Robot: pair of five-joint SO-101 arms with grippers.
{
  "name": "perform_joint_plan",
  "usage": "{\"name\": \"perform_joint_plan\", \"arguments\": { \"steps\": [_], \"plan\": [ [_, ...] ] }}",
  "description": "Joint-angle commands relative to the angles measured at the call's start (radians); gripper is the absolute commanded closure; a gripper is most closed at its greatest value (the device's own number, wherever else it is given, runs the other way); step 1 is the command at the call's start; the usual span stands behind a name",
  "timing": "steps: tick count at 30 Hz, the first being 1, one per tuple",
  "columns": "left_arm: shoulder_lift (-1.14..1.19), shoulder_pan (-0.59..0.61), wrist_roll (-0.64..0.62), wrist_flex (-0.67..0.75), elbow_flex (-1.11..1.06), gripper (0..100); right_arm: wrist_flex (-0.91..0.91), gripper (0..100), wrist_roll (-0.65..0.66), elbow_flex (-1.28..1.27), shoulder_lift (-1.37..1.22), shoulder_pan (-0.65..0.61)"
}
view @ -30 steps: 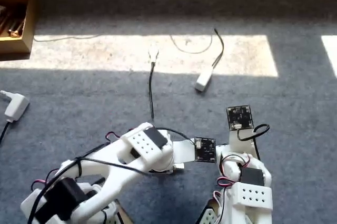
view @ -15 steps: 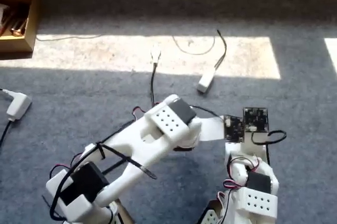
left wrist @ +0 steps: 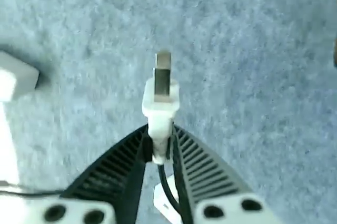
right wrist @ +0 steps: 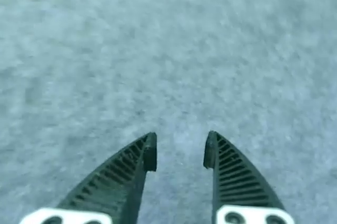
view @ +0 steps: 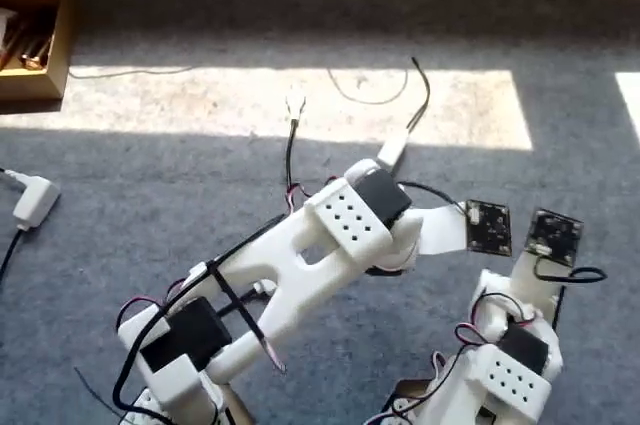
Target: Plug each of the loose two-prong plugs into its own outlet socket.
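I've got the left tool (left wrist: 159, 145) clamped on the plug (left wrist: 161, 95) by its tail, prongs free to lead in, near the socket (left wrist: 17, 79) but not lined up. My right tool (right wrist: 180, 153) gapes empty over carpet (right wrist: 158, 50), clear of the socket.

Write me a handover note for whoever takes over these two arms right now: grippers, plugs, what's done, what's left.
Left gripper: shut on a white two-prong plug, prongs pointing away, above the carpet.
Right gripper: open, empty, over bare carpet.
A white block, likely a socket, lies just beyond the left arm; another white plug lies far left.
Done: one plug in hand.
Left: seat it, then the rest; the far-left plug looks seated already.
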State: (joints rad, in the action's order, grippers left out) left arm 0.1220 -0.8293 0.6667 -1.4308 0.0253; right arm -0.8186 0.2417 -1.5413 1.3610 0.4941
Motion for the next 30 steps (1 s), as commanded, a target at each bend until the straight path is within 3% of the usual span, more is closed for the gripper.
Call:
{"name": "perform_joint_plan", "arguments": {
  "steps": [1, 7, 15, 22, 28, 30],
  "plan": [
    [-0.005, -0.010, -0.014, -0.002, 0.048, 100, 0.001, 83.9, -0.018, 0.096, 0.012, 0.163],
    [-0.024, 0.074, -0.064, 0.005, 0.081, 100, -0.008, 83.9, -0.023, 0.105, 0.010, 0.183],
    [0.108, -0.004, -0.049, 0.040, 0.122, 98, -0.019, 83.9, -0.017, 0.180, 0.012, 0.317],
    [0.165, 0.031, -0.044, -0.097, 0.348, 78, -0.019, 83.9, 0.029, 0.182, 0.012, 0.317],
    [0.156, 0.242, -0.063, -0.222, 0.595, 77, -0.039, 83.9, 0.034, 0.176, 0.007, 0.223],
    [0.154, 0.369, -0.161, -0.282, 0.664, 77, -0.077, 83.9, 0.035, 0.180, 0.005, 0.145]
  ]
}}
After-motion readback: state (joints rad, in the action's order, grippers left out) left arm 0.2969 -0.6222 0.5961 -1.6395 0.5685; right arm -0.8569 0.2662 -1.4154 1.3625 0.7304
